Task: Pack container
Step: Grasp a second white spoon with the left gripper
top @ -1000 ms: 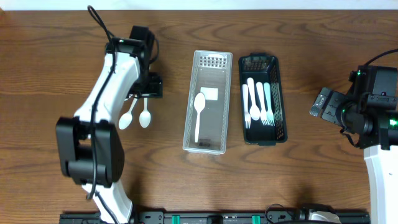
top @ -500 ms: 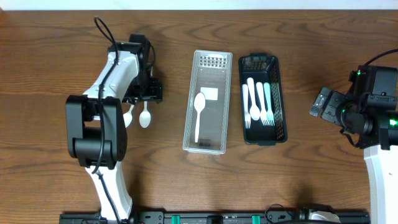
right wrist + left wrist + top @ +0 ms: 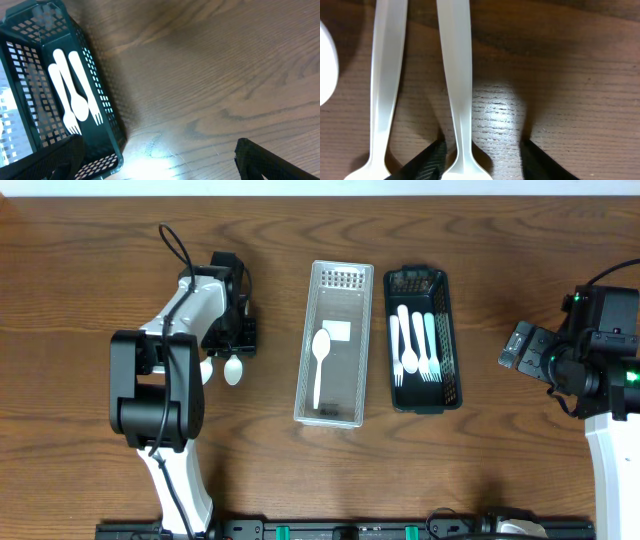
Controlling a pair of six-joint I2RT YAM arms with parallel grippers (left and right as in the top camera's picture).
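wood table (image 3: pixel 480 470), left pincer (image 3: pixel 485 160) half open astride 1 spoon handle (image 3: pixel 457 75)

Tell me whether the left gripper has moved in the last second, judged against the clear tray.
Yes. In the overhead view the left gripper slid down the image beside the clear tray, from its upper part toward its middle.

Dark wooden table (image 3: pixel 90 240); grain visible.

bin (image 3: pixel 346 385): clear, one white spoon (image 3: pixel 320 363) inside
basket (image 3: pixel 452 350): black, beside bin, holds white cutlery (image 3: pixel 412 345)
loose spoons (image 3: pixel 457 75): three, white, left of bin
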